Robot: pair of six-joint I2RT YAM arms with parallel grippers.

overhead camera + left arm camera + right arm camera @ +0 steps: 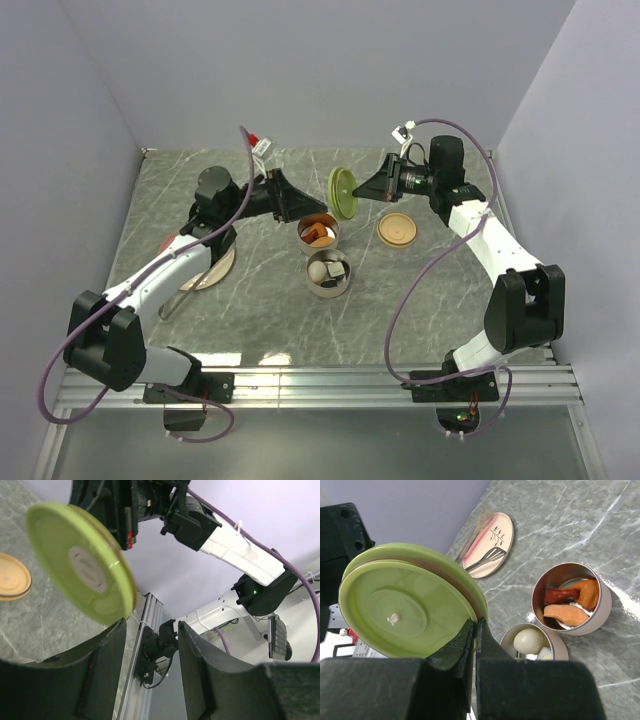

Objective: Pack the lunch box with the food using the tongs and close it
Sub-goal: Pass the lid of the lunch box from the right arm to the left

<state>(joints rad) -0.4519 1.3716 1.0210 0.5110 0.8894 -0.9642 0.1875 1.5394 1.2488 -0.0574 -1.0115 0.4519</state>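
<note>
One grey marbled table (260, 330) carries everything, with both arms reaching in over its middle. The pink plate (505, 545) lies at the left, well apart from the lunch box, and the tongs (487, 559) rest across it, untouched.

The lunch box itself is two small steel tins standing one behind the other at the table's centre, both uncovered. The farther tin (607, 605) holds orange-red chunks (567, 614). The nearer tin (561, 650) holds a whitish ball (528, 641) and a small darker piece (338, 268). With the food packed, lidding looks like the step in hand.

The green lid (405, 610) is off the table, up on edge just beyond the tins. The right gripper (475, 645) has its fingers pressed together on the lid's rim. It is a flat round disc, pale green with a tan band around its edge, a greyish centre on one face and a tiny nub on the other.

It should be light and stiff. Being smooth, it could swivel or slip in so narrow an edge pinch, so a hold on the rim with the disc levelled before lowering seems wise. The pale orange lid (397, 230) lies flat to the right of the tins.

The left gripper (296, 205) hovers over the farther tin, fingers spread and holding nothing.
</note>
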